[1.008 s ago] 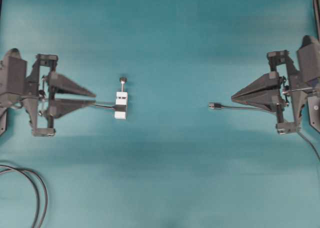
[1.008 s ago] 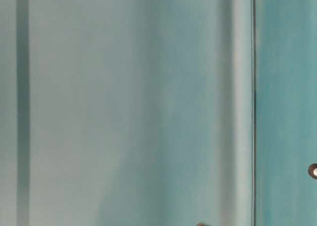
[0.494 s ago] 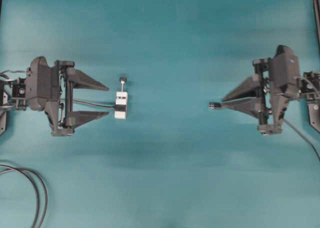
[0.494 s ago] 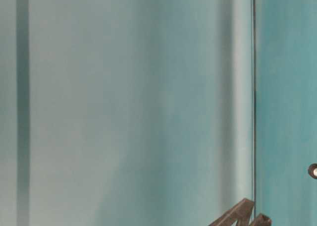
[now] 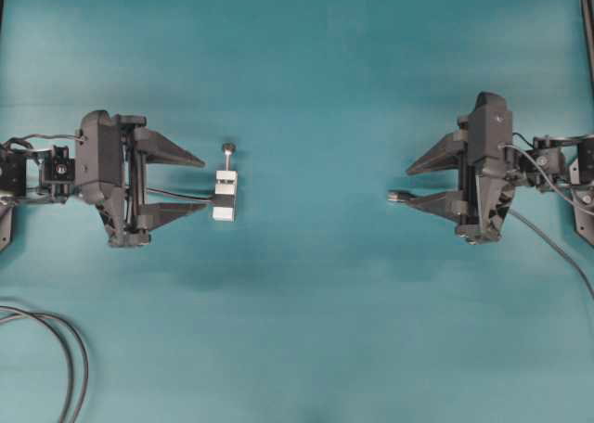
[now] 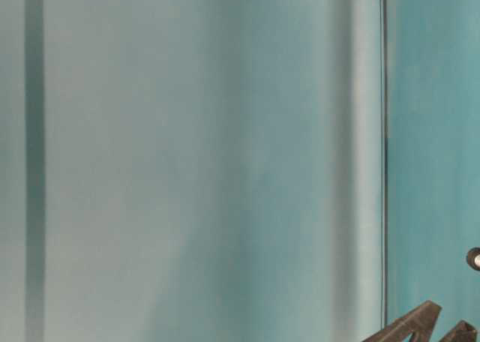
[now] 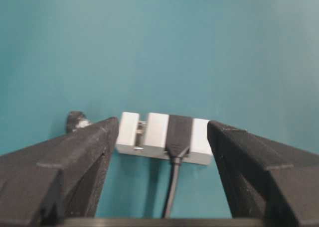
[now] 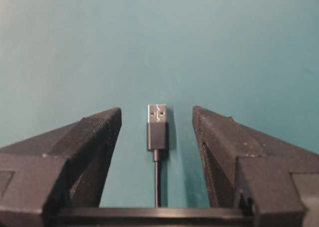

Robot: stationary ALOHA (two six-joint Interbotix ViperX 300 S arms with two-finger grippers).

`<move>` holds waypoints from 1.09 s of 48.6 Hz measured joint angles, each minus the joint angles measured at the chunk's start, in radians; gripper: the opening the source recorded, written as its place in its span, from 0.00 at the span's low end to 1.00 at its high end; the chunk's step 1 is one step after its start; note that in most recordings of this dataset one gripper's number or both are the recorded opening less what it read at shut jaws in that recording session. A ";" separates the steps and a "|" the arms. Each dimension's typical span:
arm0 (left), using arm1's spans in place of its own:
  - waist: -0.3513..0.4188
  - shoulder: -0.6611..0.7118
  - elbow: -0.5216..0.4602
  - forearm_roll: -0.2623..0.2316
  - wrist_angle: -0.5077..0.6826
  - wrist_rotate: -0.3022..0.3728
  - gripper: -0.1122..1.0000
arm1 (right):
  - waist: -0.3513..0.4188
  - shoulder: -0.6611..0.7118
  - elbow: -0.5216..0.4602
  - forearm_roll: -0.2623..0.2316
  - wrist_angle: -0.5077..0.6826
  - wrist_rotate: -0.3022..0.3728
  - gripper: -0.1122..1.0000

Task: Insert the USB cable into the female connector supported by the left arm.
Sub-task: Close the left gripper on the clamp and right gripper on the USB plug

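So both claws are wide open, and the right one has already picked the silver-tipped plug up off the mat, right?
Not quite. Both claws are open, but the right claw has not picked up the plug. The right wrist view shows it lying on the mat between the spread fingers, touching neither. The left claw is open too.

In the table-level view only two dark fingertips [image 6: 420,321] show, cut off by the bottom edge.
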 measured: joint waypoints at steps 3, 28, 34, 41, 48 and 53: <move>0.009 0.000 0.002 -0.002 0.002 0.037 0.85 | 0.000 0.008 0.000 0.000 -0.008 0.000 0.66; 0.023 -0.002 0.005 0.000 0.002 0.104 0.85 | 0.000 0.021 0.015 0.000 -0.025 0.002 0.65; 0.025 0.000 0.005 -0.002 0.002 0.104 0.85 | 0.000 0.028 0.014 0.000 0.005 0.002 0.65; 0.023 0.000 0.005 0.000 0.003 0.104 0.85 | 0.000 0.049 0.014 0.000 0.018 0.002 0.65; 0.023 0.000 0.005 0.000 0.003 0.104 0.85 | 0.002 0.061 0.006 0.000 0.017 0.002 0.65; 0.023 0.000 0.005 0.000 0.003 0.104 0.85 | 0.000 0.077 0.000 0.000 0.008 0.002 0.65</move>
